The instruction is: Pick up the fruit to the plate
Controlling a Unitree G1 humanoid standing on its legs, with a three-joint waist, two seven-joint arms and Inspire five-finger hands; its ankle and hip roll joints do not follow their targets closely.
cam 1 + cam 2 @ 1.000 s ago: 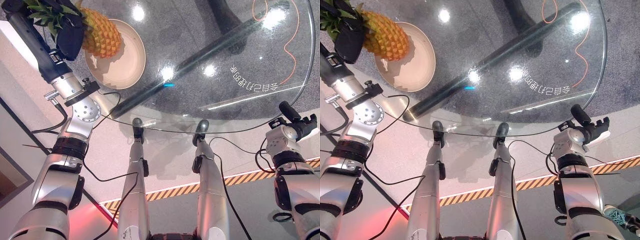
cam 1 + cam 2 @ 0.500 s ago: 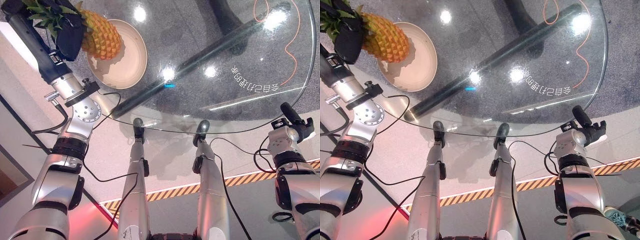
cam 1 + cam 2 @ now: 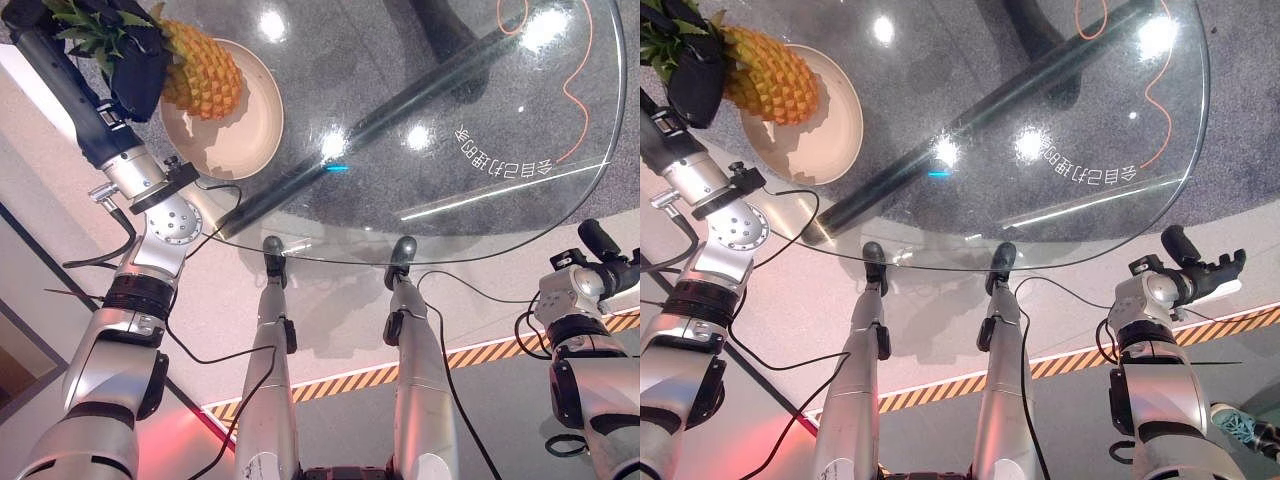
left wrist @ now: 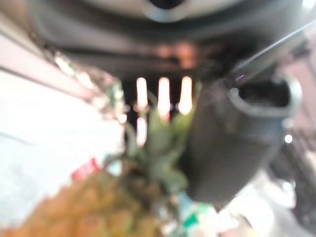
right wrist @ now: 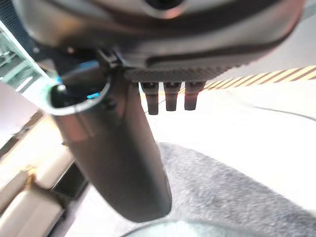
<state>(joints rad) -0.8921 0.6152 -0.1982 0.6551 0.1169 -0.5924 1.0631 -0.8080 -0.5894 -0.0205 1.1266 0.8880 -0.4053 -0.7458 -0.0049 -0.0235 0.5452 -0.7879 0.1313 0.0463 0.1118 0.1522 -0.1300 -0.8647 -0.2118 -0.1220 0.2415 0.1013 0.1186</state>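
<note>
One pineapple [image 3: 203, 70], one beige plate [image 3: 245, 135] and one round glass worktop [image 3: 480, 120] are there. One orange cord [image 3: 575, 70] lies beneath the glass.

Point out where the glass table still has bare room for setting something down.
Most of the glass table is bare, from the plate rightward to the far rim. The crowded spot is the left corner, where the left robot hand holds the pineapple over the plate.
</note>
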